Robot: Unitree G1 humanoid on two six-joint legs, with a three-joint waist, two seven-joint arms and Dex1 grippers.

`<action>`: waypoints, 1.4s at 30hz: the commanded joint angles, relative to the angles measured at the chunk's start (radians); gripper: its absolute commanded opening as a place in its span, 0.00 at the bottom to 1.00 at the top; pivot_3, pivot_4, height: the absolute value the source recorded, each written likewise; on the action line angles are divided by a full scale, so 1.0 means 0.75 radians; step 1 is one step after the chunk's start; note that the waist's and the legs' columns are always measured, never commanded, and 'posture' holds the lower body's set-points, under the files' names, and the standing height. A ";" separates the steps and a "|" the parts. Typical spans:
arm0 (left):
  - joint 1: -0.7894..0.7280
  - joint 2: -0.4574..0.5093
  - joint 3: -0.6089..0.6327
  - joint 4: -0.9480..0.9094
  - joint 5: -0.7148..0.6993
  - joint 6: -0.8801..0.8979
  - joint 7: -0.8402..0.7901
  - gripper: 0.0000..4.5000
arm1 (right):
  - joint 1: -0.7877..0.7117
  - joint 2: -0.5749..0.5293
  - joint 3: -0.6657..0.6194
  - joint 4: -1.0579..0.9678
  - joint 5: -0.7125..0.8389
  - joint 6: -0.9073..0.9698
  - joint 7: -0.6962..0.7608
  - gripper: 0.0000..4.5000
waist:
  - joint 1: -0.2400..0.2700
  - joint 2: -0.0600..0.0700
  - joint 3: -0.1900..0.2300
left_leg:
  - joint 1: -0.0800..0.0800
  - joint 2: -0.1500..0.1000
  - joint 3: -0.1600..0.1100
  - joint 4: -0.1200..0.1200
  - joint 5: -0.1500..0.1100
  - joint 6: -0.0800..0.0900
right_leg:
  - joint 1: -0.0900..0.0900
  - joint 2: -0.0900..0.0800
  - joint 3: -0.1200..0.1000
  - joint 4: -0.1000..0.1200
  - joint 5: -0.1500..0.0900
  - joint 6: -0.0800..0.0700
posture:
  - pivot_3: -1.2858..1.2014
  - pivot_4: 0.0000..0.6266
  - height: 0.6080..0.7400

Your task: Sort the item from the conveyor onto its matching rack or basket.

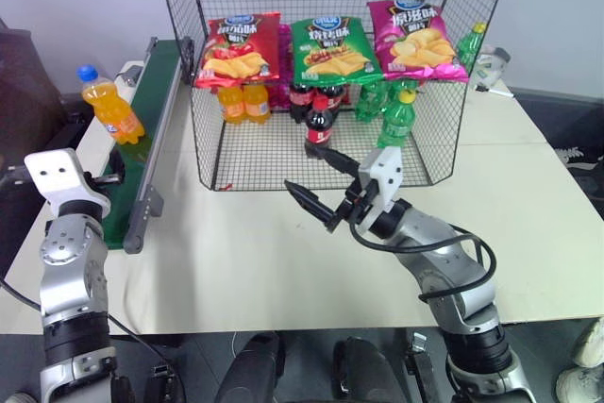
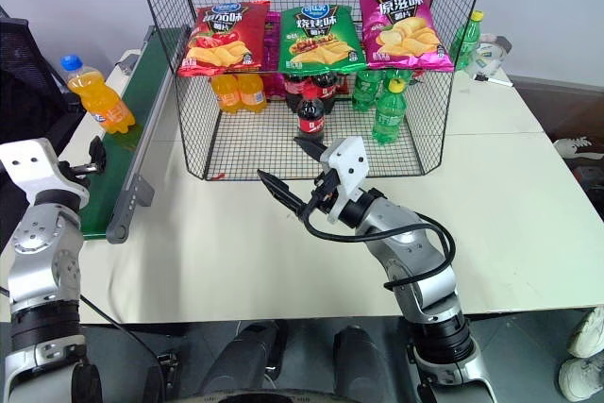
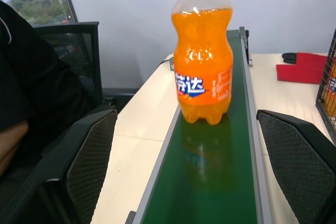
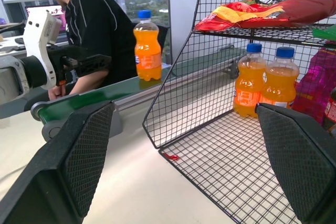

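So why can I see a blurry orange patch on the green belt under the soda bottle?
In the left wrist view, the shiny conveyor belt mirrors the orange soda bottle standing on it; the left eye view shows the bottle's soft shadow beside it.

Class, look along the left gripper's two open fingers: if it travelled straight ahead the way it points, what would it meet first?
Most likely the orange soda bottle, standing upright on the conveyor ahead of the open left gripper; nothing lies between them.
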 commanded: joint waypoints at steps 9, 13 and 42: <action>-0.023 0.036 0.071 -0.029 -0.040 -0.039 -0.029 0.99 | 0.008 0.012 0.000 -0.046 0.015 -0.019 -0.007 1.00 | 0.000 0.000 0.000 | 0.000 0.000 0.000 0.000 0.000 0.000 | 0.000 0.000 0.000 0.000 0.000 0.000 | 0.52 0.24 1.00; -0.024 0.035 0.076 -0.029 -0.040 -0.040 -0.034 0.99 | 0.012 0.012 0.000 -0.052 0.014 -0.021 -0.009 1.00 | 0.000 0.000 0.000 | 0.000 0.000 0.000 0.000 0.000 0.000 | 0.000 0.000 0.000 0.000 0.000 0.000 | 0.52 0.24 1.00; -0.075 0.094 0.062 -0.378 -0.286 0.111 -0.189 0.58 | -0.043 -0.030 -0.040 -0.015 -0.017 -0.056 0.010 1.00 | 0.001 -0.002 0.000 | 0.000 0.000 0.000 0.001 0.000 0.000 | 0.000 0.000 0.000 0.001 0.000 0.000 | 0.52 0.24 1.00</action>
